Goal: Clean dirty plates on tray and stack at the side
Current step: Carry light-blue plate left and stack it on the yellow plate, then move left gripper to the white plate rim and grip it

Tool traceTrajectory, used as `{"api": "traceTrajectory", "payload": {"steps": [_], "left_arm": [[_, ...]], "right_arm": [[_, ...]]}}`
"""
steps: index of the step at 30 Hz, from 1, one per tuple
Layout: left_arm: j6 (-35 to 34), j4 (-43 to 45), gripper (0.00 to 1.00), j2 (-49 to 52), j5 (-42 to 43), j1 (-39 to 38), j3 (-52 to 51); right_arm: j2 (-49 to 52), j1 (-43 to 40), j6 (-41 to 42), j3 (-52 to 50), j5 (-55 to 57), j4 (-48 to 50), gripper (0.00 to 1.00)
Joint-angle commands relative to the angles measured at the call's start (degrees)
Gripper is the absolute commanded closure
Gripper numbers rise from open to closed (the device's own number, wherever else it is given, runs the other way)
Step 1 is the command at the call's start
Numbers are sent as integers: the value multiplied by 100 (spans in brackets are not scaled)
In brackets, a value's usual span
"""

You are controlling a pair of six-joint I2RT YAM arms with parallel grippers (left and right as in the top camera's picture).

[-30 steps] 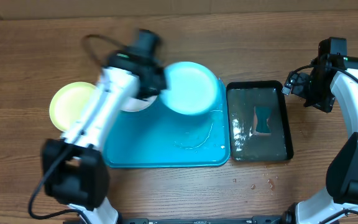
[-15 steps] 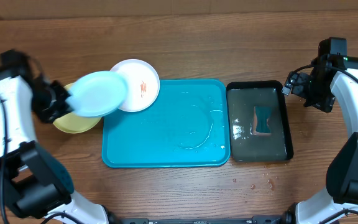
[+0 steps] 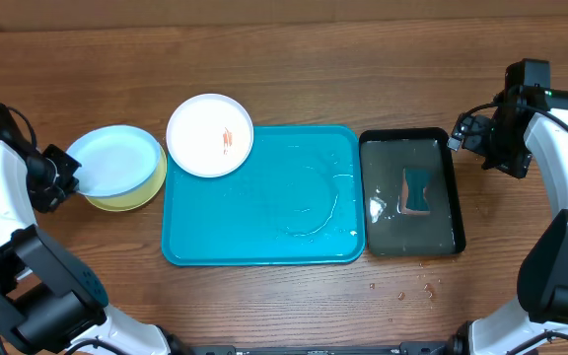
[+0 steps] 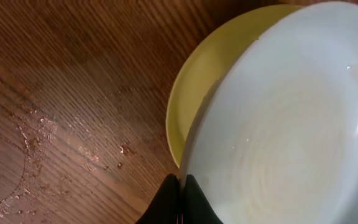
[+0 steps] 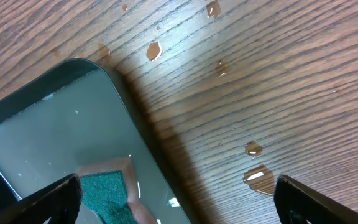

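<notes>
Now your left gripper (image 4: pixel 180 186) pinches the blue plate (image 3: pixel 116 161) at its 9 o'clock rim, over the yellow plate (image 3: pixel 131 201); your right gripper (image 3: pixel 464 133) hangs spread.

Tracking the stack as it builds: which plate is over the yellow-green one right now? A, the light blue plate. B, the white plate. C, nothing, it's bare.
A: the light blue plate covers most of the yellow-green plate, its rim pinched in the left gripper, while the white plate lies at the upper left corner of the tray.
</notes>
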Motion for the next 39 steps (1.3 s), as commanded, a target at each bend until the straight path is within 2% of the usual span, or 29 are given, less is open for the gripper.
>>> {"api": "traceTrajectory", "payload": {"steps": [1,6,15,18,19,22,29,34,39], "left_arm": [[-179,315,96,-15,-234,-76,-376],[-247,782,96,-15,-229,-76,-715],[-243,949,95,-13,-210,-76,-726],[-243,946,56,-15,-203,-76,-726],[-243,946,50,-15,-164,-76,-726],[-223,946,47,-15,142,-94,-723],[592,1095,48,-15,1034,-623,-619],[1016,1333,46,-13,990,-1517,-597],[1005,1613,39,-13,203,-2378,-599]], "right_arm": [[-44,-22,46,4,-9,22,0],[-44,-22,44,4,-9,20,0],[-44,-22,44,4,-9,20,0],[-44,-22,44,4,-9,22,0],[-44,-22,44,4,-9,20,0],[-44,-22,44,4,-9,20,0],[-44,-22,44,4,-9,20,0],[-44,-22,44,4,-9,22,0],[-44,-22,44,4,-9,22,0]]}}
